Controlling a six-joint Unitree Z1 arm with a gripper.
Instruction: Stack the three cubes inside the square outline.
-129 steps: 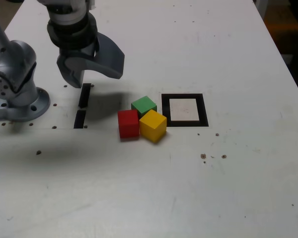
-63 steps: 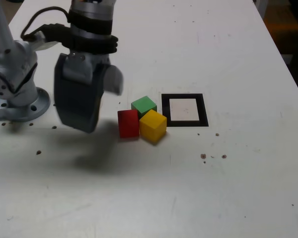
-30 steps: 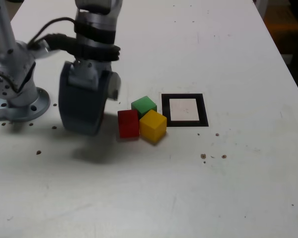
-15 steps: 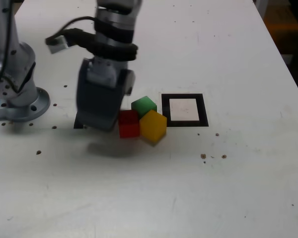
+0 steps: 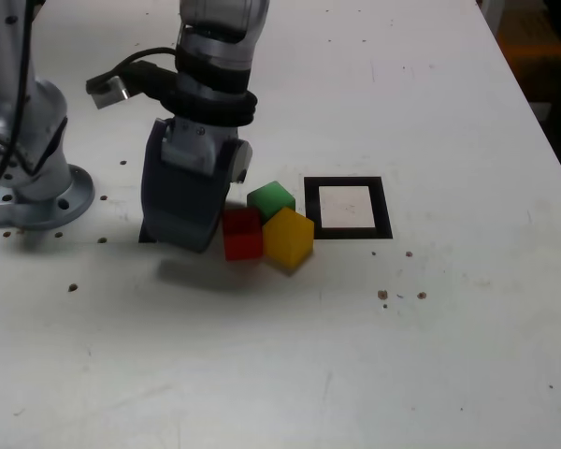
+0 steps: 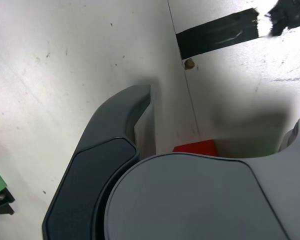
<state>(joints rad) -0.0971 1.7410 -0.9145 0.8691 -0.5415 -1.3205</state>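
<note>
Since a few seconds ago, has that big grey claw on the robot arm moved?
Yes. The grey gripper has swung toward the exterior view's right, from beside the grey arm base to right next to the small red cube.

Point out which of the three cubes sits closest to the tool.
The red cube: it sits right beside the tool, while the yellow cube and green cube lie beyond it, toward the square outline.
</note>
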